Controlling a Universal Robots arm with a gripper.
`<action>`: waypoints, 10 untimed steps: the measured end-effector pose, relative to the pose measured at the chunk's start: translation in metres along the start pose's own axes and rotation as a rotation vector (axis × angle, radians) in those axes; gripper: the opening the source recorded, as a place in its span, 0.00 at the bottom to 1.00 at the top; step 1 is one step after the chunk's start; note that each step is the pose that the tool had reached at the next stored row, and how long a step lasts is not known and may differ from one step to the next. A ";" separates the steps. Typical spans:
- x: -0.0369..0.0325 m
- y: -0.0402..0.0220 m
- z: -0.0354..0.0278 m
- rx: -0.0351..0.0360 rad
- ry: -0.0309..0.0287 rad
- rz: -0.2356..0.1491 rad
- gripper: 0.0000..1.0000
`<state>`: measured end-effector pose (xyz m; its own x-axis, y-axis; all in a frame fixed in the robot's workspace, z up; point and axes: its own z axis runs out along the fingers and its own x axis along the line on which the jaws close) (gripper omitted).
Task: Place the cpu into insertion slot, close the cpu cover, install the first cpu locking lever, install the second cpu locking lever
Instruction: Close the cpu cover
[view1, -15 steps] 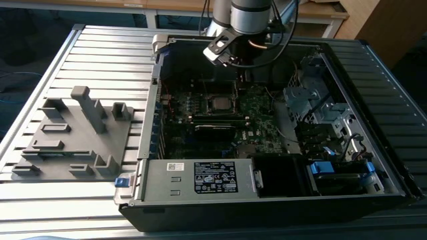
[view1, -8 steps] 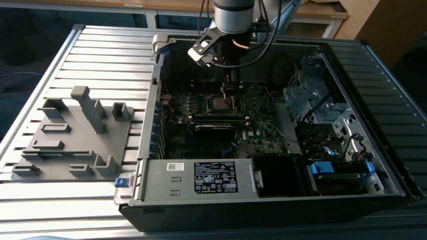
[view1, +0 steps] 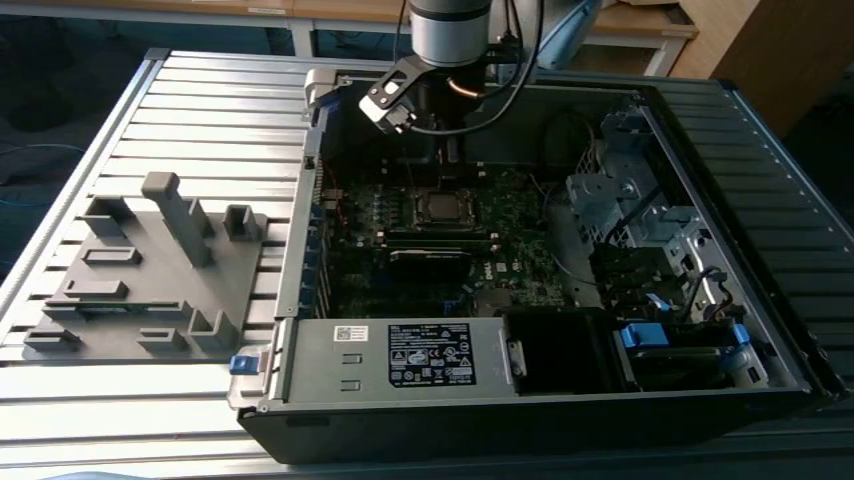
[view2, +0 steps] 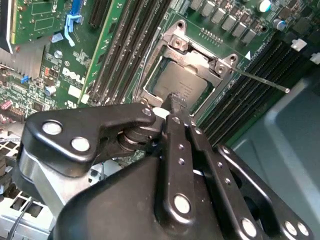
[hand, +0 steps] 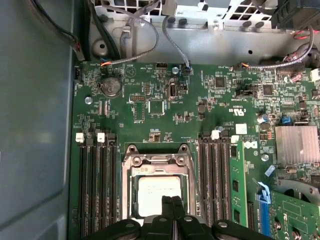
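The cpu (hand: 156, 192), a silver-grey square, lies in the insertion slot (hand: 134, 196) on the green motherboard. The cpu cover (hand: 157, 161) is a silvery frame lying down around the chip. In both wrist views my gripper (hand: 172, 200) hovers just above the chip's near edge, its two black fingers pressed together with nothing between them. In the second wrist view the cpu (view2: 181, 82) sits under the cover (view2: 176, 45), and a thin locking lever (view2: 262, 81) sticks out free from the socket's corner. In the exterior view the gripper (view1: 450, 160) hangs over the socket (view1: 441, 207).
Long black memory slots (hand: 97, 185) flank the socket on both sides. A silver heatsink (hand: 296, 145) and cables (hand: 145, 45) lie nearby. The open case has a drive cage (view1: 627, 200) and power supply (view1: 400, 355). A grey fixture (view1: 147, 270) stands outside the case, at the exterior view's left.
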<state>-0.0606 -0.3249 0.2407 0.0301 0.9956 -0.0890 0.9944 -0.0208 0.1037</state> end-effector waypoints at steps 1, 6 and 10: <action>0.0000 -0.0001 0.0000 0.0000 -0.0001 0.000 0.11; 0.0000 -0.0003 0.0000 0.0000 0.0000 0.000 0.11; 0.0000 -0.0004 0.0000 0.0000 0.0000 0.000 0.11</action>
<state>-0.0611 -0.3249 0.2407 0.0303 0.9956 -0.0890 0.9944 -0.0210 0.1037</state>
